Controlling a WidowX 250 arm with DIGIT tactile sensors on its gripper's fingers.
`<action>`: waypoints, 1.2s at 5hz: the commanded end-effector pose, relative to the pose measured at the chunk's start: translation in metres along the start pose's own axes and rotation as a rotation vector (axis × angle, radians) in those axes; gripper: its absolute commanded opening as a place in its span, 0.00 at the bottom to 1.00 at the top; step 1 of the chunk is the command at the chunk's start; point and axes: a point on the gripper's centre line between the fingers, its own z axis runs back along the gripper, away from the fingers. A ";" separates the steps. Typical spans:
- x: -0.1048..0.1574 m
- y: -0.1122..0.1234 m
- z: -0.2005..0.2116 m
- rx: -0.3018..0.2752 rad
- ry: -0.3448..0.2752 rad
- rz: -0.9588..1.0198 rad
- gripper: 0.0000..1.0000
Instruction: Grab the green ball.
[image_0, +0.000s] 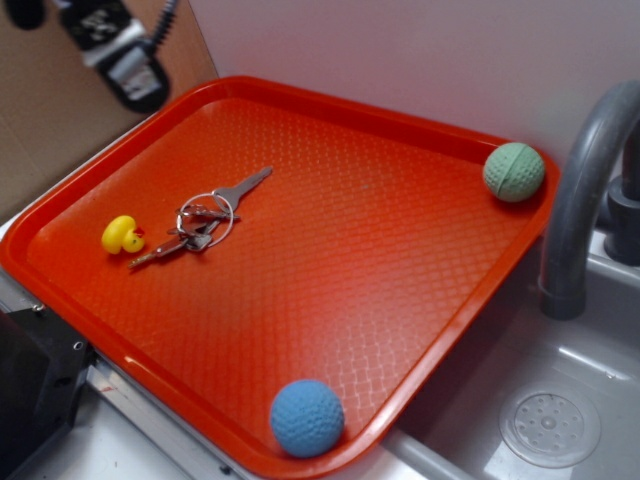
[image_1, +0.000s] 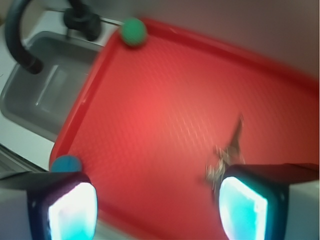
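Observation:
The green ball (image_0: 514, 171) (image_1: 133, 32), pale mint and grooved, rests in the far right corner of the red tray (image_0: 330, 300) (image_1: 170, 105), against the rim. My gripper (image_1: 156, 210) hangs high over the tray's opposite side, far from the ball. Its two pads (image_1: 72, 212) stand wide apart with only tray surface between them, so it is open and empty. In the exterior view only part of the arm shows at the top left, blurred.
A blue dimpled ball (image_0: 307, 417) (image_1: 66, 163) lies in the tray's near corner. A bunch of keys (image_0: 205, 218) (image_1: 227, 152) and a small yellow duck (image_0: 122, 236) lie on the tray's left part. A grey sink (image_0: 560, 400) (image_1: 45, 95) with a curved tap (image_0: 580, 190) adjoins the tray beside the green ball.

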 end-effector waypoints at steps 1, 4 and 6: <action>0.025 -0.003 0.015 -0.018 -0.153 -0.191 1.00; 0.061 -0.010 -0.038 -0.015 -0.152 -0.210 1.00; 0.113 -0.025 -0.109 0.008 -0.148 -0.166 1.00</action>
